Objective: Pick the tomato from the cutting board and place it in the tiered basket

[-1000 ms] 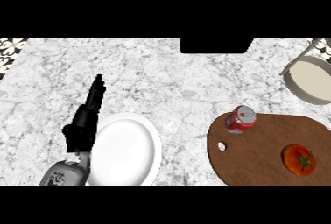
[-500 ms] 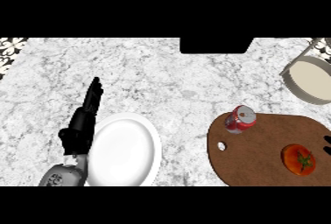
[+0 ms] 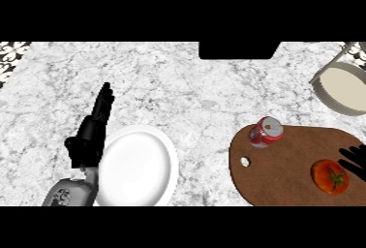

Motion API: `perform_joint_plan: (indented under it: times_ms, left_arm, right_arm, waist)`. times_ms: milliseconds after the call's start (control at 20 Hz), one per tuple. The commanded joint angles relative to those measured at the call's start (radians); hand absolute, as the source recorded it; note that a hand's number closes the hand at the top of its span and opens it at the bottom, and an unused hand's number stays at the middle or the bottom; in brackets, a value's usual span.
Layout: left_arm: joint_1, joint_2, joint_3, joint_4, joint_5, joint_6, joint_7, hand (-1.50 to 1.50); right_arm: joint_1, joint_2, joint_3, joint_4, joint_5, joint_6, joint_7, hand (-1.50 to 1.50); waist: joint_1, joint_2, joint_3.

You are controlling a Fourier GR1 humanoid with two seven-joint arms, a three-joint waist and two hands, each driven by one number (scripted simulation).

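Bright, even light falls everywhere. The counter (image 3: 178, 92) looks pale, with hardly any shadows and no shiny glare.

The worktop (image 3: 186, 87) looks like veined grey-white marble. The cutting board (image 3: 286, 169) is smooth brown wood. The plate (image 3: 139, 164) beside the left robot hand (image 3: 89, 138) is plain matt white.

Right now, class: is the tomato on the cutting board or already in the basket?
On the board: the tomato lies on the cutting board, right hand beside it.

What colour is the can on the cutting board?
Red, with a silver top; the can shows in the head view.
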Motion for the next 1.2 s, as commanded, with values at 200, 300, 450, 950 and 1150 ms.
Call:
perform_joint_plan:
  times_ms: [200,300,450,950,1150]
  left_arm:
    - [-0.055,-0.051,0.022,0.123,-0.028,-0.005,-0.071,0.0]
    - [0.062,-0.026,-0.015,-0.067,-0.041,-0.026,0.016,0.0]
    - [0.014,-0.03,0.03,0.028,-0.029,-0.04,-0.04,0.0]
    - [0.021,-0.034,0.054,-0.006,-0.053,-0.061,-0.018,0.0]
    - [0.003,-0.069,0.033,-0.011,-0.075,-0.047,0.012,0.0]
  right_arm:
    - [-0.066,0.037,0.057,0.005,0.073,0.063,0.028,-1.5]
    - [-0.094,0.062,0.06,0.086,0.085,0.012,0.005,-1.5]
    - [-0.153,0.064,0.079,0.104,0.095,0.058,0.034,-1.5]
    - [-0.108,0.11,0.083,0.15,0.125,0.0,-0.013,-1.5]
    - [-0.138,0.12,0.071,0.181,0.106,0.0,-0.028,-1.5]
  waist:
    - [-0.003,0.001,0.0]
    - [0.003,0.0,0.0]
    - [0.002,0.001,0.0]
    - [0.001,0.0,0.0]
    - [0.001,0.0,0.0]
